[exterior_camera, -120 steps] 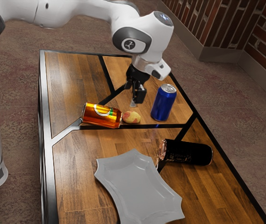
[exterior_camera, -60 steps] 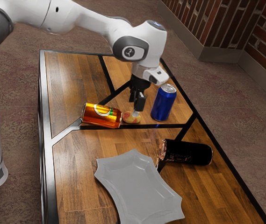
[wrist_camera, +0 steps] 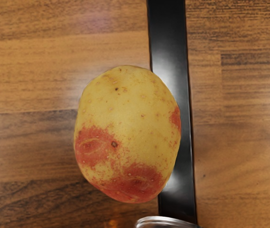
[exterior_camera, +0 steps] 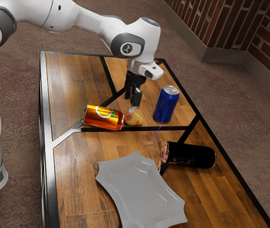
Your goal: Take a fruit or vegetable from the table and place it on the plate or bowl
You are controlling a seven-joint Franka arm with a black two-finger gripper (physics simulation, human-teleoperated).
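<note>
The potato (exterior_camera: 134,119) is lying on the worktop (exterior_camera: 73,80) against a black inlay strip, and it has not been moving over the past second. The orange can (exterior_camera: 103,117) is lying just beside it at nine o'clock, the blue can (exterior_camera: 166,104) is standing at two o'clock, and the plate (exterior_camera: 139,190) is waiting at six o'clock. The jaws are hanging right above the potato, having swung in from one o'clock. I cannot tell how far apart they are standing, and they are carrying nothing. The hand looks lined up, so lowering and gripping are probably coming next.
</note>
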